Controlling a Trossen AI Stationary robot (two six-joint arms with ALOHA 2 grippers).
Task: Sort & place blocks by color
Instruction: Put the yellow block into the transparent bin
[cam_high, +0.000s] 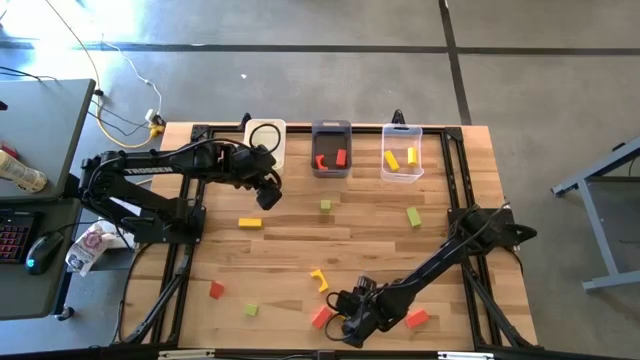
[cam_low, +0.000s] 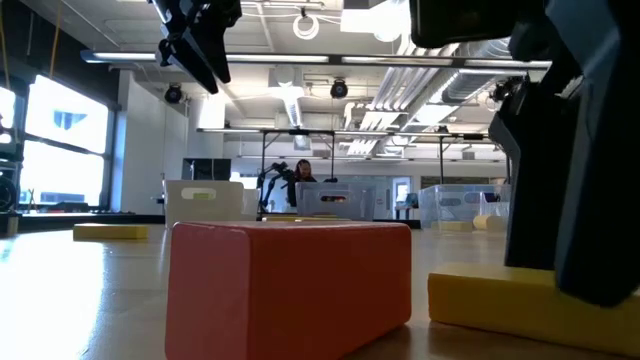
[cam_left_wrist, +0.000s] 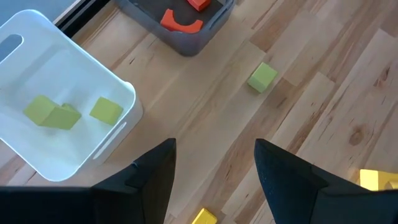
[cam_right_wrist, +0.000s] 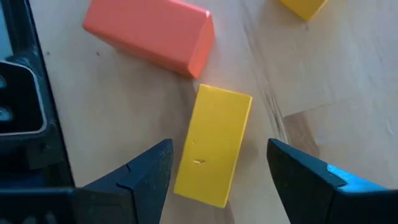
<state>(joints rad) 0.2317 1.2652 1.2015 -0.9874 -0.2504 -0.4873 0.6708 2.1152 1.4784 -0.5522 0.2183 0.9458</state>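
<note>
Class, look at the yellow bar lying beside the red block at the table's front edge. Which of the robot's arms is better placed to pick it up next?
The right. Its tool is open directly over the yellow bar, beside the red block. The left tool hovers far off by the white bin.

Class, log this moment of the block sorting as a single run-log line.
left gripper: open, by white bin | right gripper: open over yellow bar, red block beside | nothing held

Pale wood-grain desk (cam_high: 300, 250). Blocks: red bar (cam_right_wrist: 152, 34), yellow bar (cam_right_wrist: 213, 144), light green cube (cam_left_wrist: 262, 77). Bins: white (cam_left_wrist: 68, 81), dark grey (cam_high: 331, 149), clear (cam_high: 401, 152). Both claws black.
</note>
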